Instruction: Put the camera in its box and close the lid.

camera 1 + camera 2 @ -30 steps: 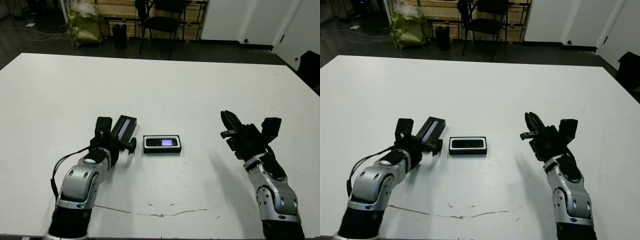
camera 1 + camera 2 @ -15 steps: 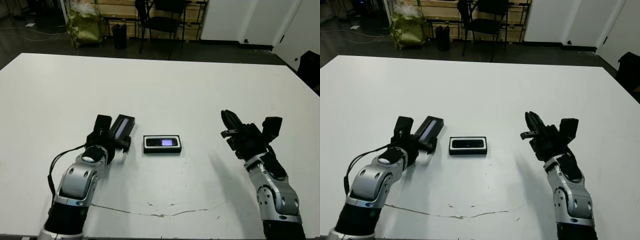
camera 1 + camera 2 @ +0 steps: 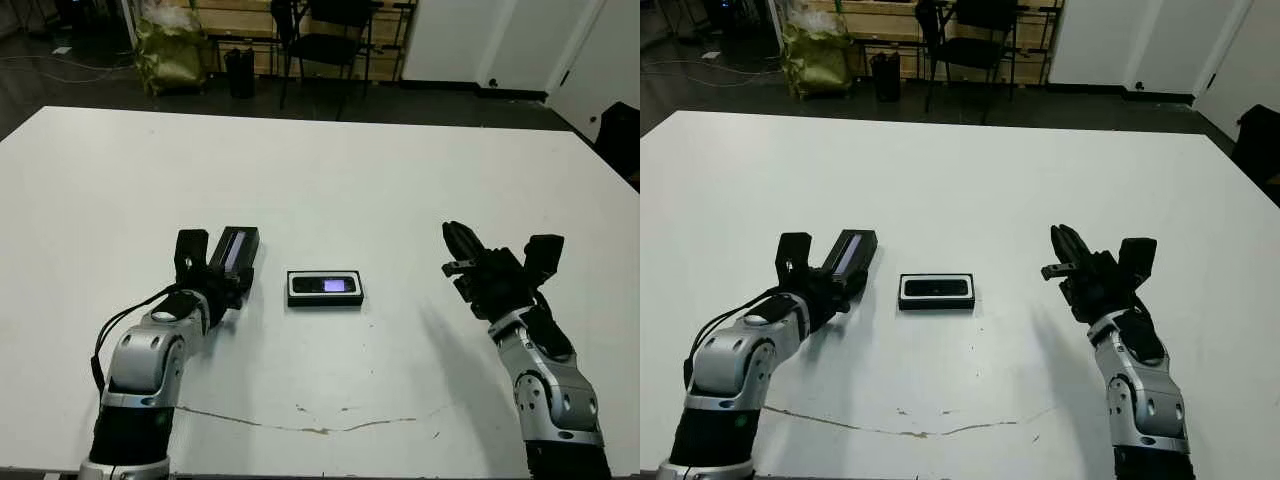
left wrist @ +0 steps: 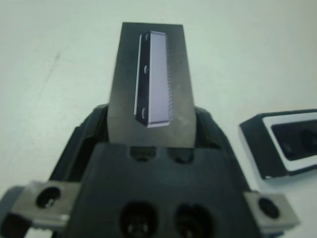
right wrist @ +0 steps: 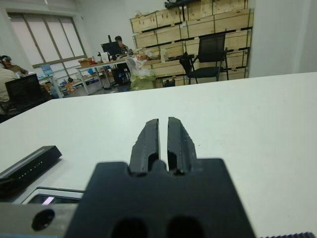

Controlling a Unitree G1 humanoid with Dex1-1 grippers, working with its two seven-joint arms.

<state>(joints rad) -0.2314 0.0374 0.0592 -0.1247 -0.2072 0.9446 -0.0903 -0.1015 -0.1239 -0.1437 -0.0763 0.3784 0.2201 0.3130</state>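
Left arm enters from lower left of frame, forearm angled up and inward; left gripper (image 3: 215, 262) clamped on the lid (image 3: 233, 252), still resting on the table. Right arm rises from lower right; right gripper (image 3: 457, 245) empty, fingers (image 5: 158, 141) pressed together, pointing up-left.

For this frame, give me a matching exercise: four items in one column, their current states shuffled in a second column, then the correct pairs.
Items:
1. lid
2. camera
3. box
4. right gripper

States:
A. lying inside the white-lined tray
B. shut on nothing, raised off the table
C. gripped by the left gripper, still resting on the table
D. resting open on the table, between the two arms

Pairs: 1-C, 2-A, 3-D, 4-B
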